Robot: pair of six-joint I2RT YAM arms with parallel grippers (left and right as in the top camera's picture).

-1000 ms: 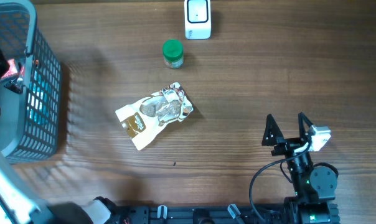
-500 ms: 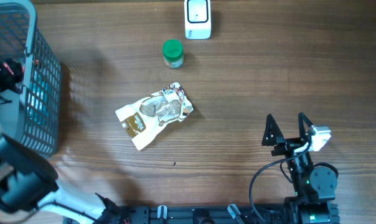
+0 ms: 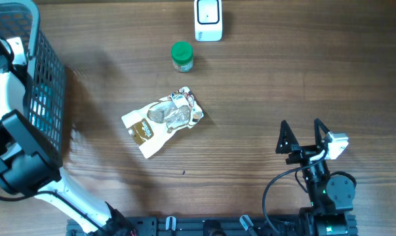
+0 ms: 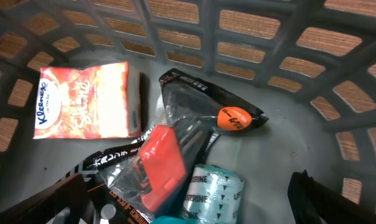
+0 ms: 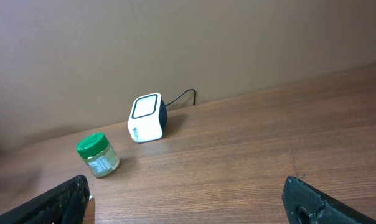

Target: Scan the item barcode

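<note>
My left gripper [image 4: 188, 182] hangs open inside the grey mesh basket [image 3: 48, 98], its dark fingertips [image 4: 62, 198] low in the left wrist view with nothing between them. Below it lie a red item in a clear bag [image 4: 158, 167], a Listerine bottle, a black packet with an orange dot [image 4: 208, 115] and a tissue pack [image 4: 85, 102]. The white scanner [image 3: 208, 19] stands at the table's far edge, also seen as scanner [image 5: 147, 118]. My right gripper [image 3: 301, 135] rests open and empty at the near right.
A green-lidded jar [image 3: 181, 56] stands just in front of the scanner. A crumpled white and brown pouch [image 3: 164, 122] lies mid-table. The basket's tall walls surround my left gripper. My left arm [image 3: 14, 151] rises along the basket's near side.
My left arm has swung down into the basket and its wrist now sits above the basket's inside. The right arm and the things on the table have not moved.
</note>
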